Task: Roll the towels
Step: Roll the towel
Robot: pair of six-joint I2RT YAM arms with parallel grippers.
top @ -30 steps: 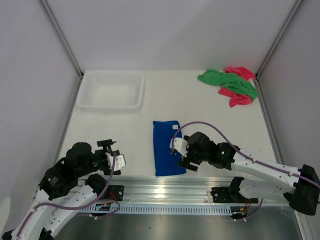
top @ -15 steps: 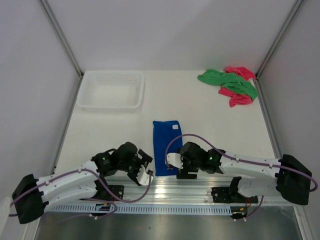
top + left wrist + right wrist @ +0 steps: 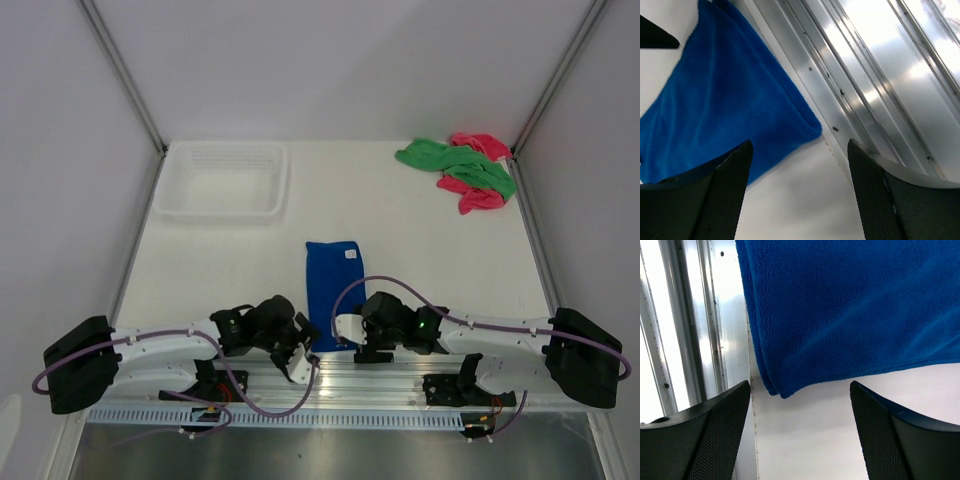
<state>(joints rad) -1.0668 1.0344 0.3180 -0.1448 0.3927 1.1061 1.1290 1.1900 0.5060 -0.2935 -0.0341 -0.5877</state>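
The blue towel [image 3: 333, 288] lies flat at the table's [image 3: 420, 260] near edge. The left gripper [image 3: 299, 354] and right gripper [image 3: 355, 340] hover at its near corners, jaws spread wide, holding nothing.

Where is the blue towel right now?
From above, the blue towel lies flat on the table, centred against the near metal rail, with the left claw and right claw at its near corners.

White table [image 3: 420, 260]: flat blue towel [image 3: 333, 290]; green towel [image 3: 455, 163], pink towel [image 3: 481, 199] far right; basket [image 3: 220, 212] far left
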